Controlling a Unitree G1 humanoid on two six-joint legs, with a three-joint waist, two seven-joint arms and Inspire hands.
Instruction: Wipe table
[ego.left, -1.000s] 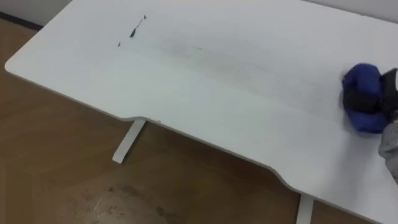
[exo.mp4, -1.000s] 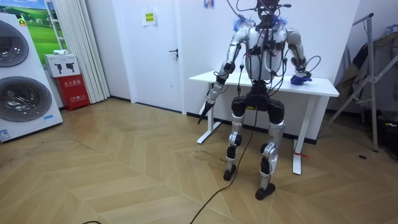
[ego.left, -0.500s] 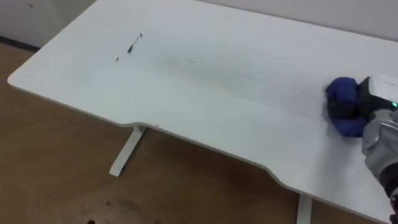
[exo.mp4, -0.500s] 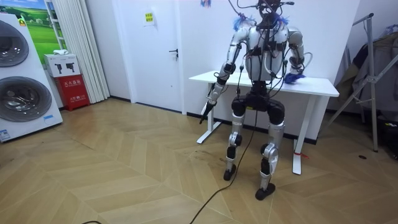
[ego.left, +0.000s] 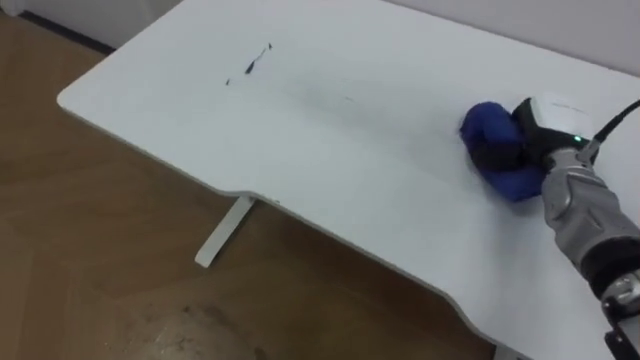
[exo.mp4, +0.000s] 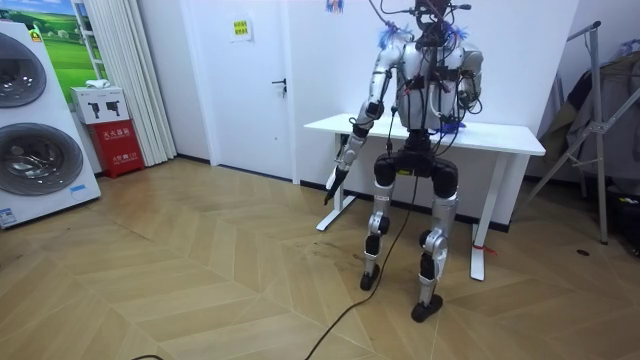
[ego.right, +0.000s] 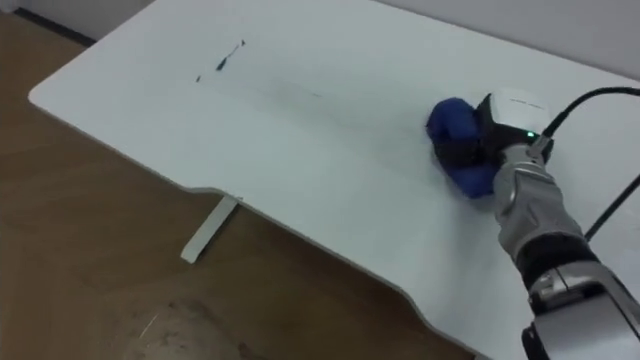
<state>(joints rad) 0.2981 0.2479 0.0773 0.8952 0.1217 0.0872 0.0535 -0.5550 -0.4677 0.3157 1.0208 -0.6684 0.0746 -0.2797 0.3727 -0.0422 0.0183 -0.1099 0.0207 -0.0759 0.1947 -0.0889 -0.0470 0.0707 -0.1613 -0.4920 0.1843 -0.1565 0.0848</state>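
Note:
A white table (ego.left: 330, 160) stretches across the eye views. A short dark mark (ego.left: 250, 63) lies near its far left corner, with faint grey smears to its right. A bunched blue cloth (ego.left: 492, 148) rests on the tabletop right of the middle. My right hand (ego.left: 540, 125) comes in from the lower right and presses on it, dark fingers curled round the cloth (ego.right: 452, 138). In the room view I stand at the table's front edge, my left hand (exo.mp4: 339, 160) hanging low at my side, off the table.
The table's front edge (ego.left: 250, 195) has a shallow cut-out, with a white leg (ego.left: 222, 232) and wooden floor below. The room view has washing machines (exo.mp4: 35, 130) and a red box (exo.mp4: 120, 148) at its left, a metal rack (exo.mp4: 600, 120) at its right.
My right hand has slid the blue cloth leftward across the table, toward the middle. The eye views have shifted a little as well.

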